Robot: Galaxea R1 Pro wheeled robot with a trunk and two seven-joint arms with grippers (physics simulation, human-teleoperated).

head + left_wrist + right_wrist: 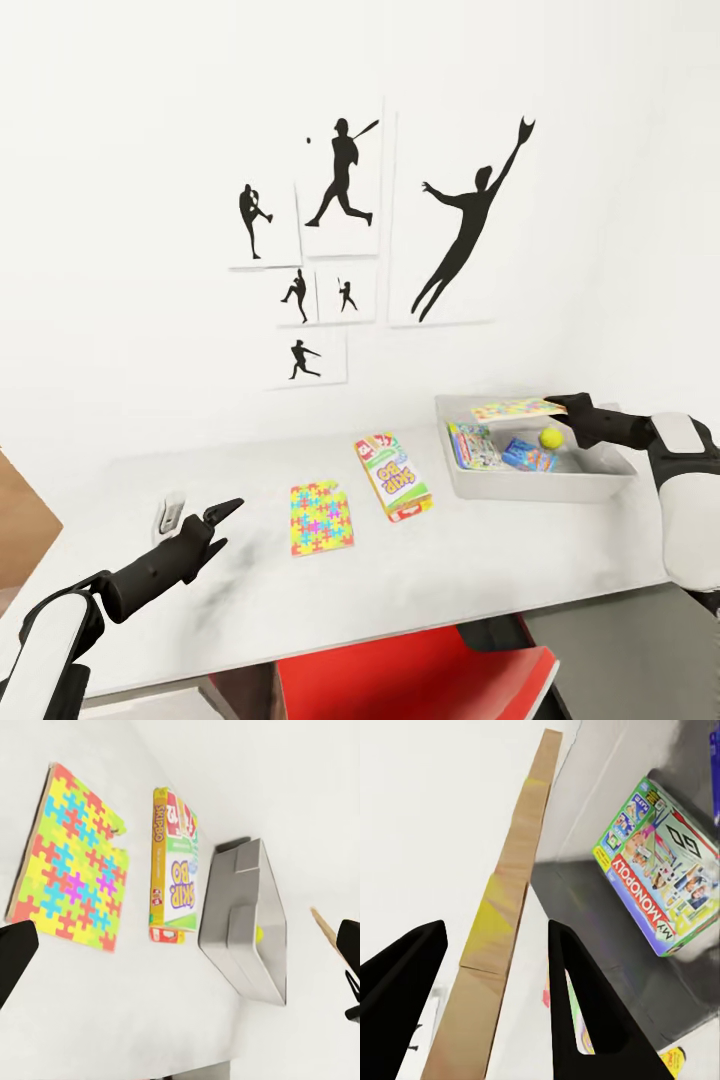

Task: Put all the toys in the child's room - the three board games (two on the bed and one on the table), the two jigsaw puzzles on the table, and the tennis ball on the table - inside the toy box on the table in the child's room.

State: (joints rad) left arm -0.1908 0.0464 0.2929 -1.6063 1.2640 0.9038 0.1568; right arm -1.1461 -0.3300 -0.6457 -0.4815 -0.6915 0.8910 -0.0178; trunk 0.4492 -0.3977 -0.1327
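Observation:
My right gripper (562, 405) (496, 924) is shut on a jigsaw puzzle (512, 408) (506, 922), which hangs roughly flat over the back of the toy box (540, 485) (247, 907). In the box lie a green-white board game (475, 445) (664, 866), a small blue one (528, 456) and the tennis ball (551, 438). On the table (480, 560) between my arms lie the SKIP BO game (393, 477) (176, 862) and a second jigsaw puzzle (321, 518) (71, 862). My left gripper (225, 512) (187, 945) hovers open just left of that puzzle, holding nothing.
A small white object (168, 512) sits on the table beside my left gripper. A red chair (420, 680) stands under the table's front edge. Baseball silhouette pictures (340, 200) hang on the white wall behind. Something brown (18, 520) shows at the far left.

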